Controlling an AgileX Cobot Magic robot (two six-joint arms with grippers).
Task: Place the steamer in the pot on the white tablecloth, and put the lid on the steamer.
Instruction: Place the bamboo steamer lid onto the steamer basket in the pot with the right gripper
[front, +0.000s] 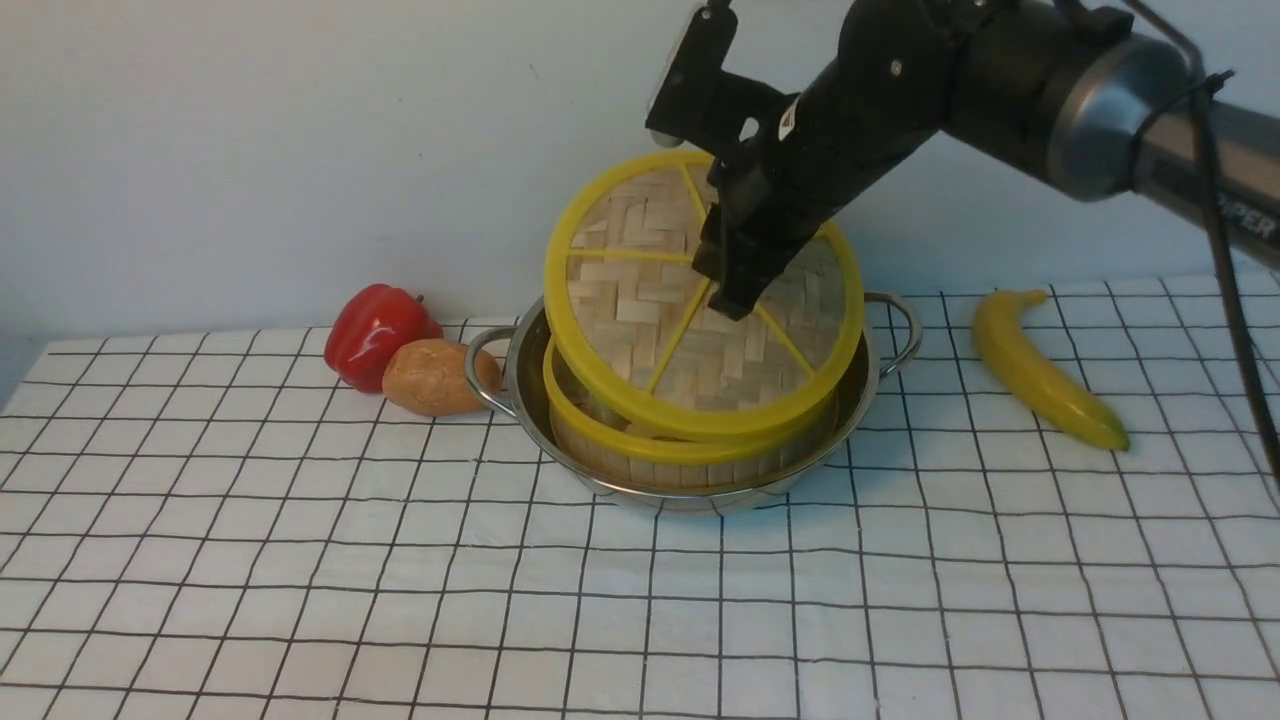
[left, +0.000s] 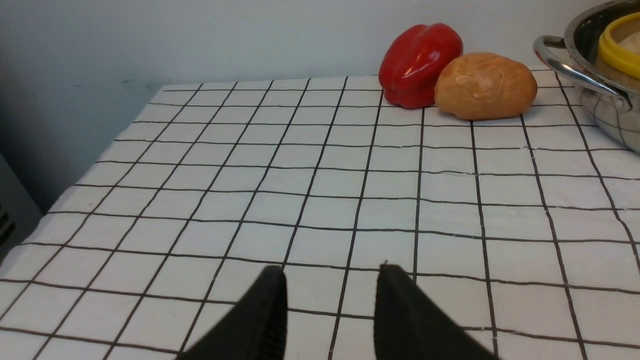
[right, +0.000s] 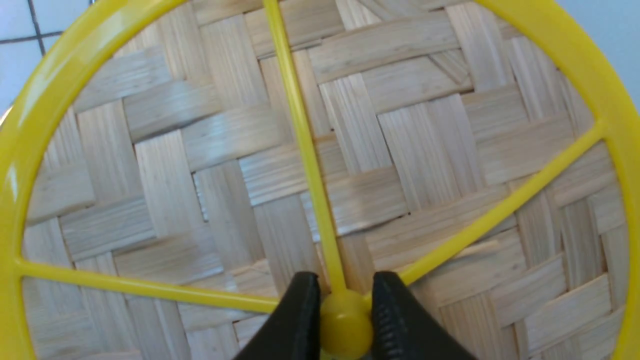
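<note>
Bamboo lid (front: 640, 300) hangs tilted just above the steamer (front: 690, 452), and the right gripper (right: 346, 315) is clenched on the lid's yellow centre. The steamer sits inside the pot (front: 700, 497) on the white tablecloth (front: 400, 600). The left gripper (left: 330, 300) hovers over the cloth, fingers apart and empty.

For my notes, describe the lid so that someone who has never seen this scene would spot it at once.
In the middle of the white checked tablecloth stands a steel pot with a steamer inside. Tilted over it is the lid, held at its central knob by the right gripper. Unlike the deeper steamer, it is a flat woven disc with yellow spokes.
</note>
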